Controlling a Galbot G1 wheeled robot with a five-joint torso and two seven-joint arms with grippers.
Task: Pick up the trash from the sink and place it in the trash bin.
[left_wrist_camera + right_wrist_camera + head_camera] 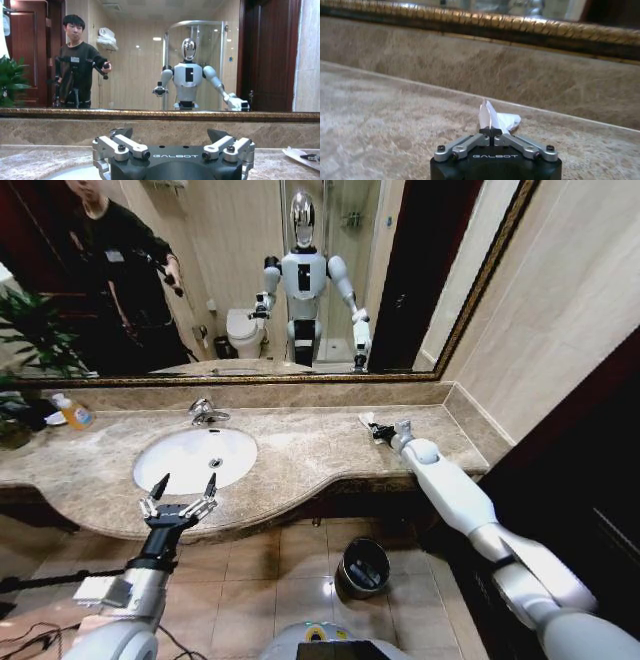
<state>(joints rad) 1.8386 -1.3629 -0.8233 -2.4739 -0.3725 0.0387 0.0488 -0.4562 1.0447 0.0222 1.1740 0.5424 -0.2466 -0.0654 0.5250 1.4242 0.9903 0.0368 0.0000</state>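
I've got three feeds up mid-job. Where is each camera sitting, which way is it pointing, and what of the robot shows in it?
Head view: from the robot's head, looking down at the marble counter, sink and trash bin; both arms show.
Left wrist view: behind the open left gripper, facing the mirror.
Right wrist view: behind the right gripper, shut on a white packet, low over the counter.
Shared: head and left wrist views both catch the robot's mirror reflection.

Warm indoor light, mirror glare spots, edges bowed, soft focus
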